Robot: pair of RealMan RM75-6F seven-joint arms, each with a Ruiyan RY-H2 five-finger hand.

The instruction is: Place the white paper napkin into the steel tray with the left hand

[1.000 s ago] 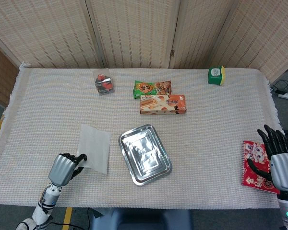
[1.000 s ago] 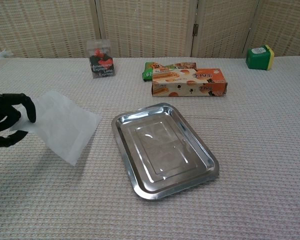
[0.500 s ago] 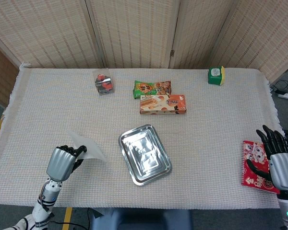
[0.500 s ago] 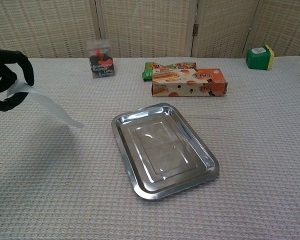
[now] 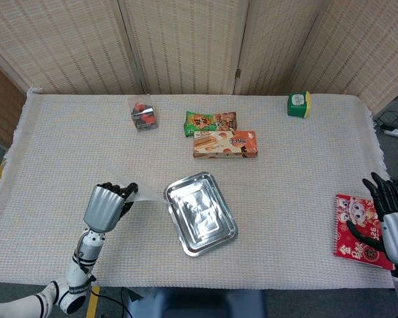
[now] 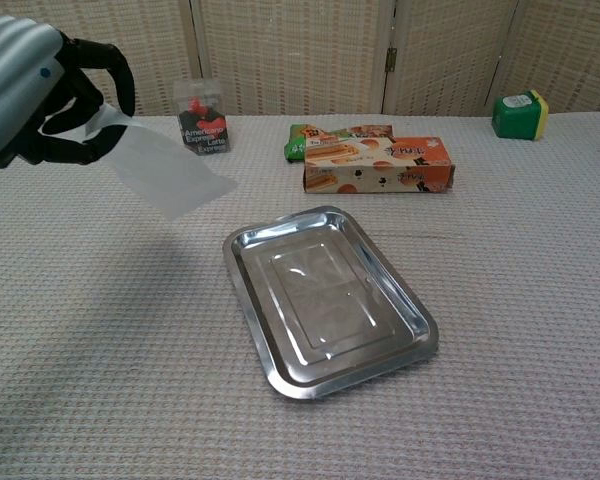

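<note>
- The left robot hand (image 6: 40,95) pinches one edge of the white paper napkin (image 6: 165,170), so the sheet hangs free, left of the steel tray (image 6: 325,300).
- The right robot hand (image 5: 393,222) is released, fingers spread, well right of the tray.

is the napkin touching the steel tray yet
Apart. The chest view shows the napkin hanging in the left hand, cloth visible between it and the steel tray.
</note>
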